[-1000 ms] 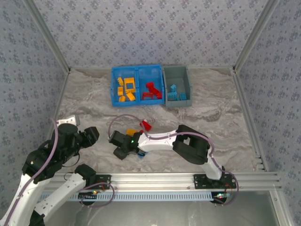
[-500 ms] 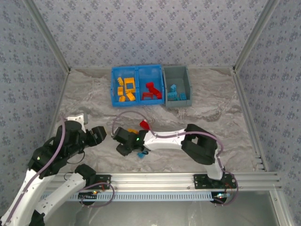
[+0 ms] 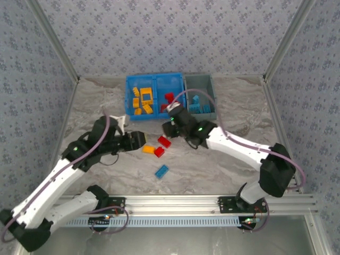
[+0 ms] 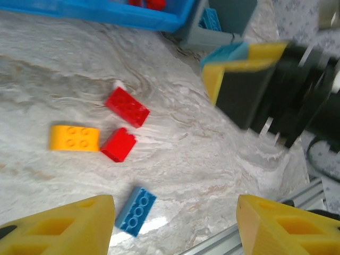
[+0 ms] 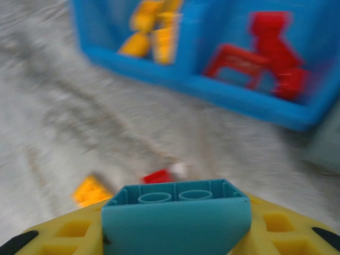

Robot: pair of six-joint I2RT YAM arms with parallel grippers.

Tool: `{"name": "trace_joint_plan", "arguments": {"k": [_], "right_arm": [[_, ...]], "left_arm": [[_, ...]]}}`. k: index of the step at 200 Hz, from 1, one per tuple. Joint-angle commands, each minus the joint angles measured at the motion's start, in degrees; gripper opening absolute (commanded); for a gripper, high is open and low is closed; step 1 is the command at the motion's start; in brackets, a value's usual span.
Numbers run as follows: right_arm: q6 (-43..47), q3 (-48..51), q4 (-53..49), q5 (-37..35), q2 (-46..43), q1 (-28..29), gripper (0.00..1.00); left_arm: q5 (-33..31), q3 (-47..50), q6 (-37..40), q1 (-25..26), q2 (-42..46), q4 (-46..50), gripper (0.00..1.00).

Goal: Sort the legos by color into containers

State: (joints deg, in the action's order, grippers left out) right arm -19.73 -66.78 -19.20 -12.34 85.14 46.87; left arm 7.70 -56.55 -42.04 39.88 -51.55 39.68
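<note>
Right gripper grips a light blue brick at mid-frame in the top view, just below the blue bin.
Left gripper has its jaws spread wide and holds nothing. It is near four pieces on the table: an orange brick, two red bricks and a loose blue brick. The grey bin touches the blue bin's right side.

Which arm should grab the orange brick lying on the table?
Left. The left fingers are open and empty, right by the orange brick. The right fingers are shut on a blue brick, up by the blue bin.
</note>
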Motion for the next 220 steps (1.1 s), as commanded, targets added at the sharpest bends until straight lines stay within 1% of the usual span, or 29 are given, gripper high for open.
{"name": "trace_joint_plan", "arguments": {"k": [1, 12, 27, 34, 49, 68, 90, 111, 146, 170, 194, 220], "right_arm": [[-1.7, 1.4, -6.8, -2.4, -1.7, -6.8, 0.46], [-1.2, 1.0, -7.8, -2.4, -1.0, -10.6, 0.46], [0.0, -0.6, -8.4, -2.5, 1.8, -14.8, 0.46], [0.7, -1.0, -8.3, -2.3, 3.5, -16.4, 0.46], [2.0, -6.4, -8.6, -1.9, 8.7, -19.2, 0.45], [3.3, -12.8, -9.4, -3.5, 16.3, -21.5, 0.45], [4.5, -20.9, -11.8, -5.5, 24.4, -23.1, 0.44], [5.3, -29.3, -14.9, -6.4, 31.6, -24.1, 0.44], [6.4, -38.9, -18.4, -7.0, 40.1, -25.4, 0.44], [7.5, -44.8, -20.9, -8.3, 44.3, -25.9, 0.45], [9.3, -48.0, -20.5, -7.9, 46.6, -26.3, 0.46], [9.9, -51.9, -22.3, -7.4, 49.3, -26.9, 0.48]], "left_arm": [[-5.1, -4.3, 1.0, 5.7, -6.4, -8.7, 0.61], [-9.2, -5.6, 1.1, 9.0, -10.0, -10.6, 0.61], [-13.5, -6.5, 0.2, 11.7, -14.4, -13.6, 0.6], [-14.6, -6.7, -0.3, 12.6, -16.1, -15.2, 0.6], [-15.9, -7.5, -1.1, 13.7, -20.1, -17.8, 0.6], [-17.0, -10.1, -0.7, 15.3, -24.3, -18.9, 0.59], [-18.0, -13.2, 0.5, 16.9, -27.5, -18.8, 0.59], [-18.4, -14.4, 0.8, 17.2, -28.8, -18.6, 0.59], [-18.4, -15.1, 1.3, 17.2, -29.2, -18.0, 0.59], [-18.4, -15.3, 1.5, 17.2, -29.2, -17.6, 0.6], [-18.0, -15.7, 1.8, 17.2, -29.4, -17.3, 0.6], [-17.8, -15.8, 1.8, 17.2, -29.6, -17.2, 0.6]]}}
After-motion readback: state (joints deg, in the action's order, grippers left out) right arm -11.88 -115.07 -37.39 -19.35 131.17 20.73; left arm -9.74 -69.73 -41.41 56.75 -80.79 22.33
